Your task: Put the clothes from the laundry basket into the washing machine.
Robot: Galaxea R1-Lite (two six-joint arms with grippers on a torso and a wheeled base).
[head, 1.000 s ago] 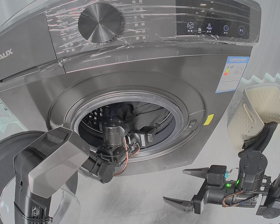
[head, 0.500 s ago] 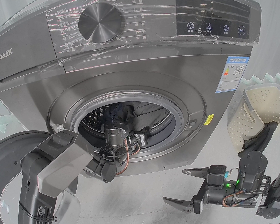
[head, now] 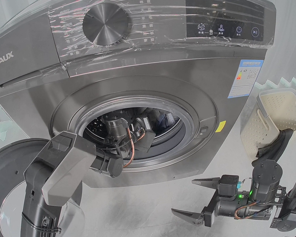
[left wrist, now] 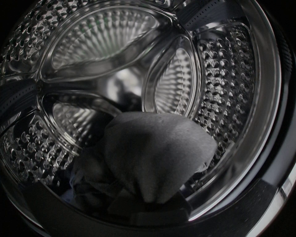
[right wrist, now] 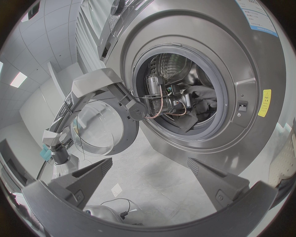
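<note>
Grey clothes [left wrist: 154, 154] lie in the washing machine drum [left wrist: 228, 77] with the left gripper [head: 144, 129], grip indiscernible; right gripper [head: 183, 196] jaws apart, near the laundry basket [head: 286, 109].

My left arm [head: 68, 160] blocks much of the washing machine's [head: 143, 75] round opening, so I see just bits of the clothes [right wrist: 205, 94] behind it. In the left wrist view a grey cloth [left wrist: 157, 154] covers most of the dark pile [left wrist: 89, 182] under it. The open door [head: 4, 181] is cut off at the head view's edge. A dark shape hides the bottom of the laundry basket [head: 283, 110]. I cannot tell if the dark shape [head: 279, 141] there is cloth.
</note>
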